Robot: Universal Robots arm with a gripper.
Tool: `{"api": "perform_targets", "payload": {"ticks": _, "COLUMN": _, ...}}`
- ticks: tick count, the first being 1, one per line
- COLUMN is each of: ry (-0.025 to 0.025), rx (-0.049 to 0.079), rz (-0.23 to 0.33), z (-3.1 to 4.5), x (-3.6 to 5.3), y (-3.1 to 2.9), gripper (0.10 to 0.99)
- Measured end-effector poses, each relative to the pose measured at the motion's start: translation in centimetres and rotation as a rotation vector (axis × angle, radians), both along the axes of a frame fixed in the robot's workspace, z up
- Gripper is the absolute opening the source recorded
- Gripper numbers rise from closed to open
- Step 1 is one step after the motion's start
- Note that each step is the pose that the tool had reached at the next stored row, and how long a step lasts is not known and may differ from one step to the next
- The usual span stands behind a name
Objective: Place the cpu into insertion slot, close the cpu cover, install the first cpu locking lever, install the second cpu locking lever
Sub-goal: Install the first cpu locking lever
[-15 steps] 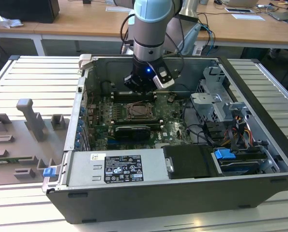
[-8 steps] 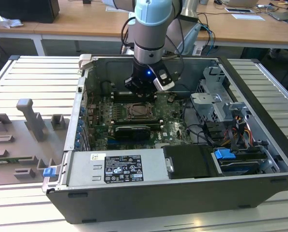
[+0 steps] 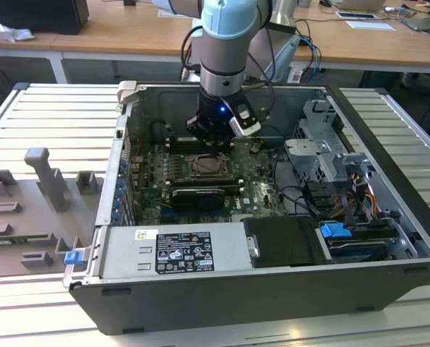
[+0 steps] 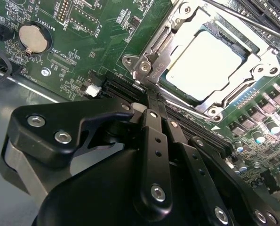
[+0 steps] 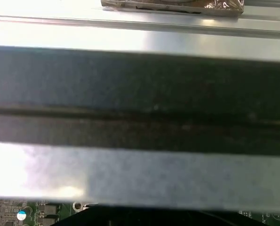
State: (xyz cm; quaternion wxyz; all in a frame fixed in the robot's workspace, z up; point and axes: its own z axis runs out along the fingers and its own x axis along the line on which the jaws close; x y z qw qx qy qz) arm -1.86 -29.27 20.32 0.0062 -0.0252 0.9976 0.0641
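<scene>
In the second wrist view the cpu point(image 4: 203, 63) lies flat in the insertion slot point(image 4: 210, 111), its pale face showing through the window of the silver cpu cover point(image 4: 170, 40), which is down over it. My gripper point(image 4: 147, 96) is shut with nothing between its black fingers point(image 4: 155, 141). Its tip sits at the socket's corner, close to a lever hook point(image 4: 143, 67). A thin silver lever rod point(image 4: 245, 18) runs along the socket's far side. In the exterior view the gripper point(image 3: 213, 136) hangs just behind the socket point(image 3: 209, 166) inside the open case.
A long black graphics card point(image 3: 193, 196) lies in front of the socket. A drive cage with cables point(image 3: 323, 155) is at the exterior view's right, and the power supply point(image 3: 175, 249) is in front. A coin battery point(image 4: 31, 38) sits on the green board. The case wall point(image 5: 140, 174) is close to the wrist.
</scene>
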Motion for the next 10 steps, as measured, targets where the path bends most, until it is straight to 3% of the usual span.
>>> {"api": "perform_targets", "payload": {"ticks": 10, "ry": -0.0001, "rx": -0.002, "rz": -0.001, "z": 0.14, "x": 0.05, "y": -0.03, "gripper": 0.106}}
